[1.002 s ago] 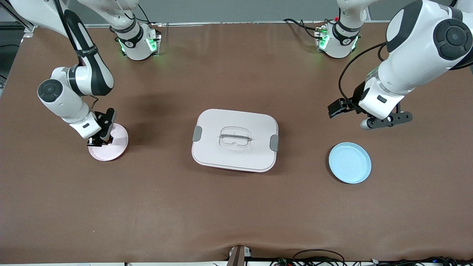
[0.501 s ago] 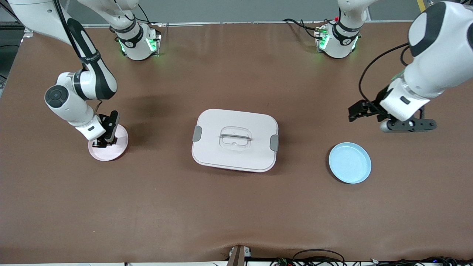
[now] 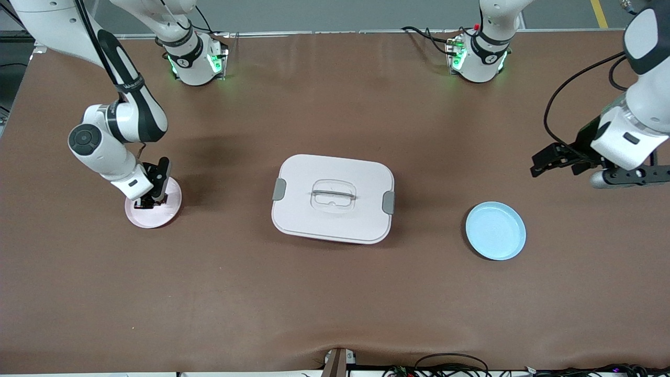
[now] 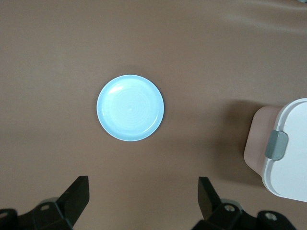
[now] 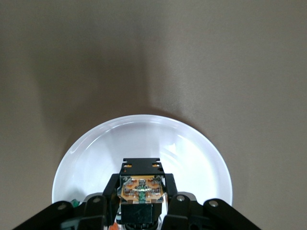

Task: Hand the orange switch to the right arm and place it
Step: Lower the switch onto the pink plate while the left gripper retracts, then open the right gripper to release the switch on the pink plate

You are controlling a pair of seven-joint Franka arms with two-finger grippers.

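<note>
My right gripper [image 3: 148, 201] is shut on the orange switch [image 5: 142, 189], a tiny black box with an orange face. It holds the switch low over the pink plate [image 3: 163, 212], which stands toward the right arm's end of the table. In the right wrist view the switch sits between the two black fingers [image 5: 111, 190], with the plate's pale rim [image 5: 96, 146] around it. I cannot tell whether the switch touches the plate. My left gripper [image 3: 547, 159] is open and empty above bare table at the left arm's end. Its fingertips [image 4: 79, 190] stand wide apart.
A pale lidded box [image 3: 333, 198] with grey latches and a clear handle sits mid-table; its corner shows in the left wrist view [image 4: 283, 148]. A light blue plate [image 3: 495, 231], also in the left wrist view [image 4: 130, 107], lies empty between the box and the left arm's end.
The left arm has swung away from the box toward its own end of the table, gripper still open. The right gripper has shifted slightly over the pink plate, still holding the switch.
</note>
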